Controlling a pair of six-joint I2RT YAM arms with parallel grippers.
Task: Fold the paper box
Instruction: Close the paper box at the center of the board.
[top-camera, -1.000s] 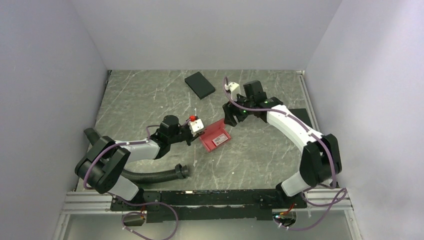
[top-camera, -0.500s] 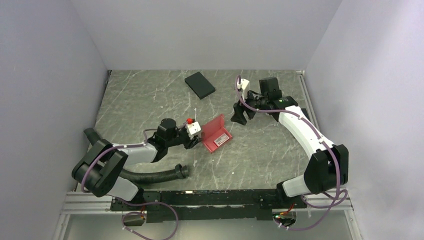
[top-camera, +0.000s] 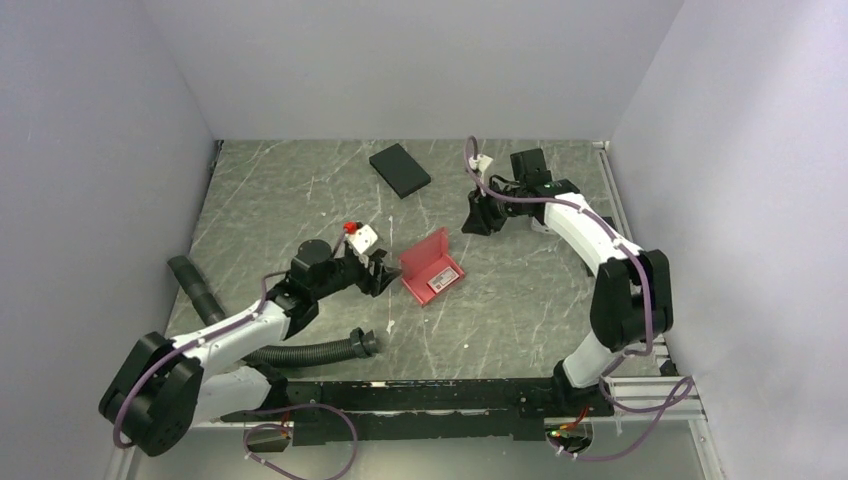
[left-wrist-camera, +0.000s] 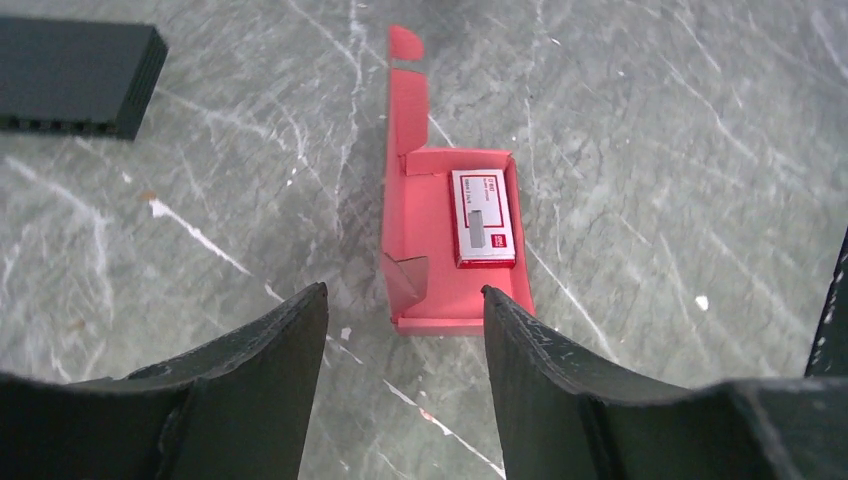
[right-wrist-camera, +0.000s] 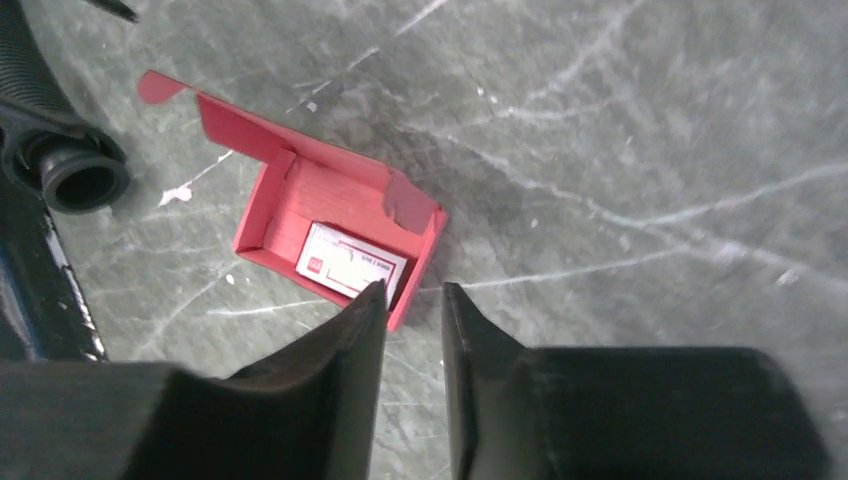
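The paper box lies open in the middle of the tabletop. Its lid flap stands up, and a little red-and-white carton sits inside. The left hand has just let go and pulled back, its fingers apart and empty. The right hand has stayed about where it was, fingers a little apart, holding nothing. The lid still needs closing.

Left fingers spread wide, holding nothing, right fingers narrowly parted, holding nothing
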